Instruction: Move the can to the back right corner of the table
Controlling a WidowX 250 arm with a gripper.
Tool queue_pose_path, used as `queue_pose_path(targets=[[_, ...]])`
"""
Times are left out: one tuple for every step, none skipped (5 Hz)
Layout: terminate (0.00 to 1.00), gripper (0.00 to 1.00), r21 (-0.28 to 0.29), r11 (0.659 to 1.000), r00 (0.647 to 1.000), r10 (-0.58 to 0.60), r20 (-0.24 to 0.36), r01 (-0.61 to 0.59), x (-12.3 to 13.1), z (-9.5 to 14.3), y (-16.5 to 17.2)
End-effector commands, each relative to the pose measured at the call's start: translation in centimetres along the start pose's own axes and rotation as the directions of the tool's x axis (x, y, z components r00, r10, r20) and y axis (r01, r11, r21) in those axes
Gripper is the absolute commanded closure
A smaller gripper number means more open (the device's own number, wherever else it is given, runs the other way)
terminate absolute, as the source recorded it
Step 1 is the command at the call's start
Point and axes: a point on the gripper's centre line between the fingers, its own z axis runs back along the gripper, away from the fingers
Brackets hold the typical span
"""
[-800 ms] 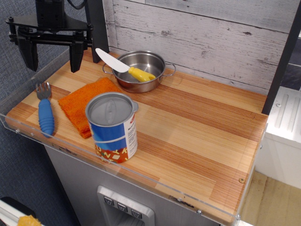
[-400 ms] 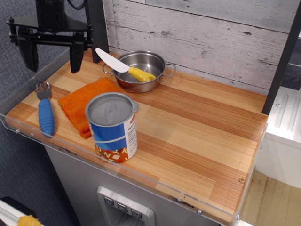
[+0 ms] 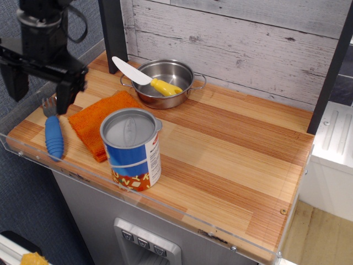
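Far left of the can (image 3: 132,149), the gripper (image 3: 39,88) hangs with its jaws spread wide and holding nothing, above a blue-handled fork (image 3: 53,130) that lies on the worktop (image 3: 237,160). An orange cloth (image 3: 96,118) lies just left of the can, its edge passing behind it. The can stands upright near the worktop's front edge, and behind it to the right a steel pan (image 3: 165,83) holds a yellow-handled white knife (image 3: 144,77).

You're looking at a mock kitchen test bench.
You see a striped wooden table (image 3: 231,160) with acrylic guards, a whitewashed plank backdrop (image 3: 248,38), and a steel pan (image 3: 171,83).
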Motion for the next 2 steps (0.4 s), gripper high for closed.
queue_pose_path(targets=[[0.0, 0.0, -0.05, 0.896, 0.895, -0.437, 0.09, 0.442, -2.0, -0.8, -1.5], [0.0, 0.0, -0.103, 0.8, 0.806, -0.579, 0.127, 0.591, -2.6, -0.8, -3.2]])
